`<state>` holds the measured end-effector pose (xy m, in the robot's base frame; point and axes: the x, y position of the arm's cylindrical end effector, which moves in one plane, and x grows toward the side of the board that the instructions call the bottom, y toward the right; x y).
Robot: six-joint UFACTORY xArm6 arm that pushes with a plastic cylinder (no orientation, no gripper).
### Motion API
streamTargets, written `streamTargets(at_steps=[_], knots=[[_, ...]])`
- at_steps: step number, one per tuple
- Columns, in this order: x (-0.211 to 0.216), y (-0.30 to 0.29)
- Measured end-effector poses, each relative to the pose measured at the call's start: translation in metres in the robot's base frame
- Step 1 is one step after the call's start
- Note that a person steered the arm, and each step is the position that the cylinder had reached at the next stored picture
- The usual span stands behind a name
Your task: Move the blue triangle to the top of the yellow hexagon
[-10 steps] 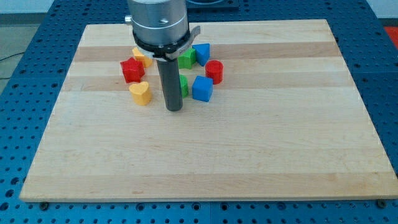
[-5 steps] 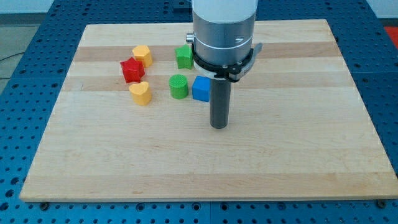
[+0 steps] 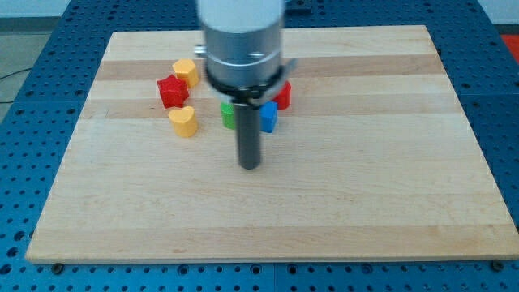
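Bench (image 3: 389, 211) wooden, bare below my tip (image 3: 250, 166). End effector was plain rod, no jaws, nothing pinched; arm housing hid blocks above tip. Blue triangle not visible, probably behind housing; cannot confirm. Yellow hexagon (image 3: 186, 72) lay up-left of tip, well apart. Red block (image 3: 171, 92) just below hexagon. Yellow heart (image 3: 183, 122) left of tip. Green block (image 3: 228, 115), blue block (image 3: 268, 118), red block (image 3: 283, 95) partly hidden just above tip, likely obstructing route.

Green block (image 3: 228, 115) and blue block (image 3: 268, 117) (both half hidden) just above my tip (image 3: 250, 166).
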<state>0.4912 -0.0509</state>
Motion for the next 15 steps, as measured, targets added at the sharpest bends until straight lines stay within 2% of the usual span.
streamTargets(at_steps=[2, 3, 4, 6, 8, 9, 10, 13, 15], knots=[[-0.044, -0.089], [-0.056, -0.095], [-0.042, -0.038], [-0.055, -0.011], [-0.061, 0.045], [-0.098, 0.057], [-0.152, 0.042], [-0.187, 0.068], [-0.180, 0.002]])
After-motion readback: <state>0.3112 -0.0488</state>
